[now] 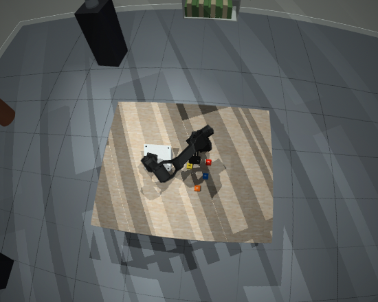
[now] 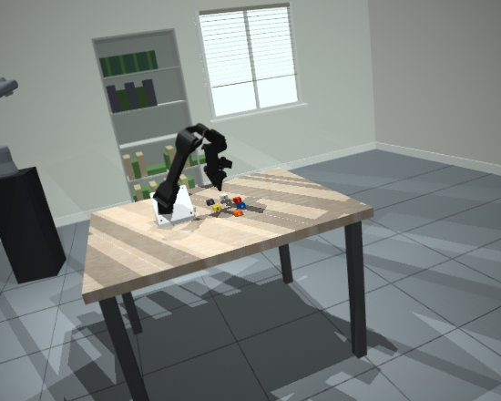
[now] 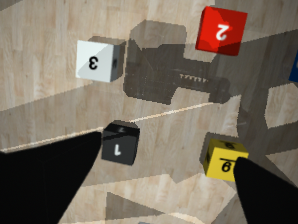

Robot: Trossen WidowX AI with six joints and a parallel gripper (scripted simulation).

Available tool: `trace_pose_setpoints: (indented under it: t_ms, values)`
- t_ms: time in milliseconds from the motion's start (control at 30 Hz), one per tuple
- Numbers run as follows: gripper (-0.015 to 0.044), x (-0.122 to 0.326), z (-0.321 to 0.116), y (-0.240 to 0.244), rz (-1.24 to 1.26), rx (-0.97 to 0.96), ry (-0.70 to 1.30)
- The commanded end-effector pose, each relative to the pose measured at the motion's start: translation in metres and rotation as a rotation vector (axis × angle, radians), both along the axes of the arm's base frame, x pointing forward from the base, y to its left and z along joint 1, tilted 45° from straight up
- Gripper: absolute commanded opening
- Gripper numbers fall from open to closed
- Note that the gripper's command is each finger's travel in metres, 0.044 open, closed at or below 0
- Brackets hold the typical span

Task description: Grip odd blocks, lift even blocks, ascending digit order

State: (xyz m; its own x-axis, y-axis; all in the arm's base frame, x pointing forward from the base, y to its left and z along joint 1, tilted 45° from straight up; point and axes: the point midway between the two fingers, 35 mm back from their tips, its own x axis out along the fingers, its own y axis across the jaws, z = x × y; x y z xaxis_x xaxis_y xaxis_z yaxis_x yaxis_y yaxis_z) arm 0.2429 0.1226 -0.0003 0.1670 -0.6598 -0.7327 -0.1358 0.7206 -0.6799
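Note:
My gripper (image 2: pixel 219 189) (image 3: pixel 168 151) is open and empty, held above the blocks. The black block (image 2: pixel 210 201) (image 3: pixel 120 145) shows 1 and lies by the left fingertip in the wrist view. The red block (image 1: pixel 208 162) (image 2: pixel 237 200) (image 3: pixel 221 31) shows 2. The white block (image 2: pixel 223 197) (image 3: pixel 95 61) shows 3. The yellow block (image 1: pixel 190 166) (image 2: pixel 217 208) (image 3: pixel 216 162) has an underlined 6 or 9, partly behind the right finger. The digits of the blue block (image 1: pixel 205 176) (image 2: pixel 241 206) (image 3: pixel 295 69) and orange block (image 1: pixel 197 188) (image 2: pixel 238 212) are not readable.
The blocks stand close together on the wooden table (image 1: pixel 242 206) (image 2: pixel 166 251). The arm's white base plate (image 1: pixel 157 149) (image 2: pixel 179 219) is to their left. The arm hides the black and white blocks in the top view. Shadows cross the table.

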Motion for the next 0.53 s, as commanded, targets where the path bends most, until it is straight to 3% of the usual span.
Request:
trace_pose_setpoints:
  t_ms: [0,233,500]
  values:
    - [0.04,-0.007,-0.019,0.045,0.002,0.003,0.012]
    - [0.04,-0.043,-0.063,0.129,-0.004,-0.009,0.007]
    - [0.04,-0.048,-0.068,0.135,-0.005,-0.012,0.006]
